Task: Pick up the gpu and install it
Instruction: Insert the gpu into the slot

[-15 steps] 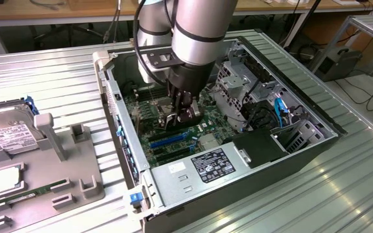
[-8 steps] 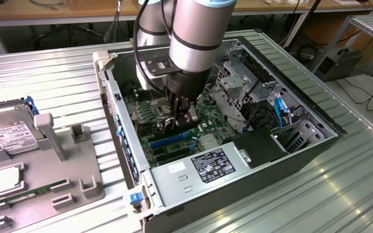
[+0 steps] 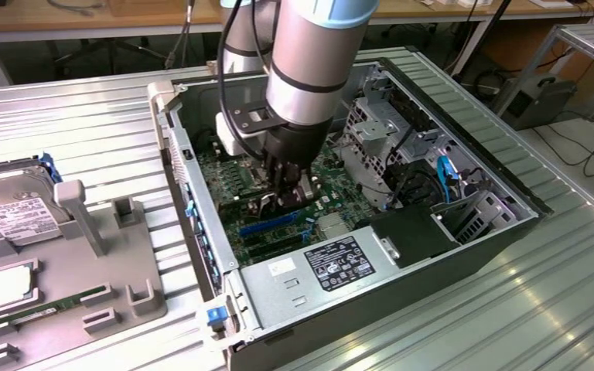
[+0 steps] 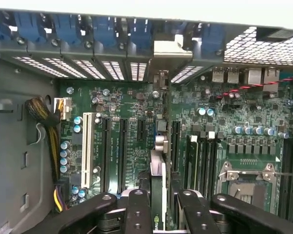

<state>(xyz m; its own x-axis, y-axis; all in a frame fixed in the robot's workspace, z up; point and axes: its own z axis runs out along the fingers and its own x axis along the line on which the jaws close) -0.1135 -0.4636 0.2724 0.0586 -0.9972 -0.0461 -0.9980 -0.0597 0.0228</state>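
Wrist view: two fingers (image 4: 137,214) pinch one gpu (image 4: 157,187) edge-on above one motherboard (image 4: 132,105).

An open computer case (image 3: 483,247) lies on a metal table (image 3: 555,309). Inside is a green board (image 4: 136,105) with a long white slot (image 4: 87,146) and yellow and black wires (image 4: 52,141). A silver box (image 3: 308,280) with a label sits at one end. Beside the case, a grey tray (image 3: 137,263) holds a hard drive (image 3: 13,212) and a thin green stick (image 3: 44,309).
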